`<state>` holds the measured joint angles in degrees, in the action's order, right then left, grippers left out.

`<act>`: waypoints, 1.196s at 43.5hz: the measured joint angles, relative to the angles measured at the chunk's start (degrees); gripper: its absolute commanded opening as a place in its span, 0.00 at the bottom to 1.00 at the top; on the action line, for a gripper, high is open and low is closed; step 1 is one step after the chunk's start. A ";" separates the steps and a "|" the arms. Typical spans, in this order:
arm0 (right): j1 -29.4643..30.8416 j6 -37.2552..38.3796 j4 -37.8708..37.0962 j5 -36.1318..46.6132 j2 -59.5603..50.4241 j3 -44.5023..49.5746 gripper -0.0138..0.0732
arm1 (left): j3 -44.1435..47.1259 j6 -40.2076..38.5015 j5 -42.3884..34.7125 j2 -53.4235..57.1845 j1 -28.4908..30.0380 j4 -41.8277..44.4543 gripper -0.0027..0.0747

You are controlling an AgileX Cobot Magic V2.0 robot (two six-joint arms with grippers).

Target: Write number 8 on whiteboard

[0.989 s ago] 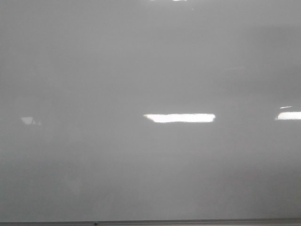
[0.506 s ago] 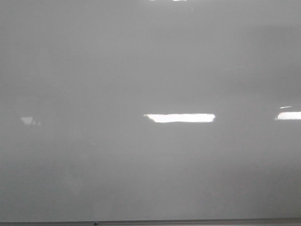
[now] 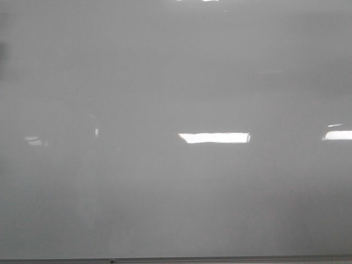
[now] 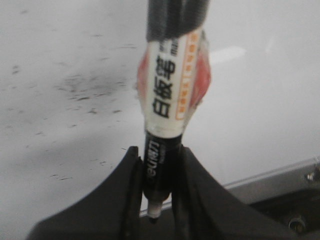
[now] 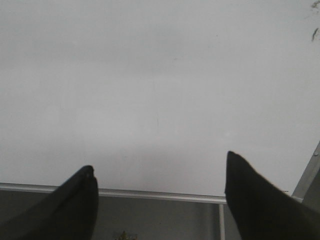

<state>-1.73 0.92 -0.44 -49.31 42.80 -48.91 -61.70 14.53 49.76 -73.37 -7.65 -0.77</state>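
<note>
Whiteboard (image 3: 176,82), glossy grey-white, shows no 8, so I judge my left gripper (image 4: 157,165), clamping the black-barrelled marker (image 4: 167,100), must next hand it over, right gripper (image 5: 160,190) spread empty.

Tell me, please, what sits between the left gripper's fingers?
A whiteboard marker, clamped in the left gripper, in the left wrist view, pointing toward the whiteboard.

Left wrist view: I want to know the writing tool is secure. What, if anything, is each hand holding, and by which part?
The left hand is shut on the marker, gripping its black lower barrel near the tip. The right hand is open and holds nothing.
</note>
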 measured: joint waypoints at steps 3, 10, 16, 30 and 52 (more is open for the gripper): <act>0.00 -0.62 0.44 -0.39 1.18 -0.04 0.79 | -1.16 2.88 2.84 -0.23 -2.91 -0.49 0.01; 0.00 -5.12 4.17 -1.15 4.76 -0.04 0.79 | -2.89 13.63 7.51 -2.12 -9.33 -6.94 0.01; 0.00 -14.64 11.44 -1.80 7.85 -0.04 0.79 | -4.09 23.41 8.71 -4.30 -15.03 -12.66 0.01; -8.19 -43.91 28.03 -9.13 14.76 -4.14 0.79 | -6.40 31.04 8.94 -7.69 -28.49 -13.86 0.01; -29.33 -54.91 30.64 -5.75 27.03 -11.18 0.79 | -6.40 35.69 7.80 -8.20 -36.69 -13.86 0.01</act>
<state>-31.06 -53.99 30.20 -55.06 69.83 -60.09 -68.10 50.21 57.56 -81.57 -44.34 -14.64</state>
